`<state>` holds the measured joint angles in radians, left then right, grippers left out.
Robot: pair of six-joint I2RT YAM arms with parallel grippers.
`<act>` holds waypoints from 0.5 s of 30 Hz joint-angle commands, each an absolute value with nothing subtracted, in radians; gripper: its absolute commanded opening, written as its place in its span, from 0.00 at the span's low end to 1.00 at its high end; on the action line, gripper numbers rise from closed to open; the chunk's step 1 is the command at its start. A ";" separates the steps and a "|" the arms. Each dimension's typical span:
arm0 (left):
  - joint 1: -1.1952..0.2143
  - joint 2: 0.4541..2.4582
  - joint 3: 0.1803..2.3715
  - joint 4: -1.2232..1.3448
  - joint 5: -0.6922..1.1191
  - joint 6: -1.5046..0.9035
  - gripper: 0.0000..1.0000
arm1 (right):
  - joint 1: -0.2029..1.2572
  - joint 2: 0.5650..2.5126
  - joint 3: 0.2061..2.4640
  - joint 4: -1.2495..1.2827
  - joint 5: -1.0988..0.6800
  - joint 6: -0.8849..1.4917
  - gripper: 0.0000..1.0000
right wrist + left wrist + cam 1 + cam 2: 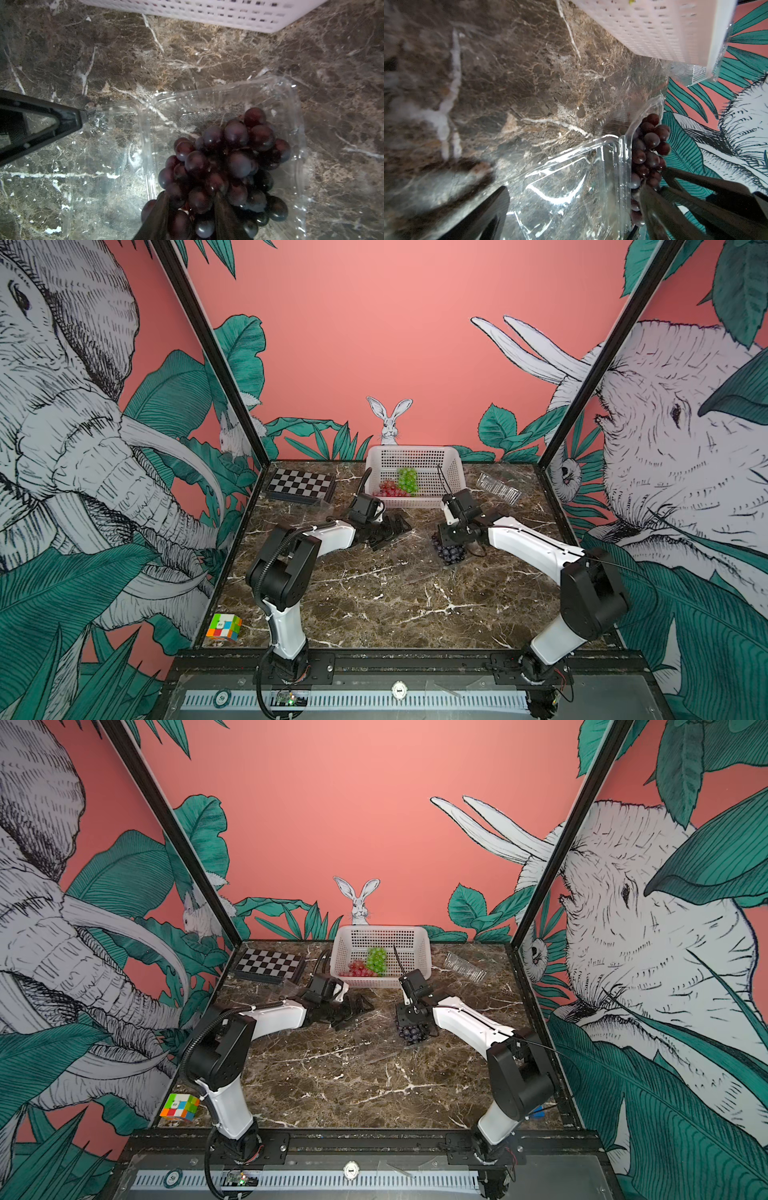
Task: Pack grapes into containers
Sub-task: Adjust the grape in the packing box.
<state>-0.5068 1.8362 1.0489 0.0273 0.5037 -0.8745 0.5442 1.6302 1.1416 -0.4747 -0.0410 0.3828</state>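
A bunch of dark purple grapes (451, 554) (228, 155) lies in the tray of an open clear container (297, 124) right of the table's middle. My right gripper (451, 540) (190, 207) is pushed down into the bunch, with berries between its fingers. I cannot tell whether it still grips them. The container's flat lid (104, 166) (571, 187) lies open beside the tray. My left gripper (395, 526) (571, 207) stands open over it, one fingertip (81, 120) at the lid's corner. Green grapes (408, 480) and red grapes (388, 489) lie in the white basket (415, 452).
A second clear container (498, 488) lies at the back right beside the basket. A folded chessboard (300, 486) sits at the back left. A colour cube (224, 627) sits at the front left corner. Black frame posts stand at the table's sides.
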 commanded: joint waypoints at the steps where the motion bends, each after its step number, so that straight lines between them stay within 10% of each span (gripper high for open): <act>1: -0.497 1.838 1.064 -0.025 0.475 -0.858 0.99 | 0.550 1.673 1.136 -0.489 -0.014 0.368 0.35; 15: -0.489 1.820 1.100 -0.080 0.476 -0.810 0.99 | 0.548 1.666 1.200 -0.542 0.028 0.340 0.40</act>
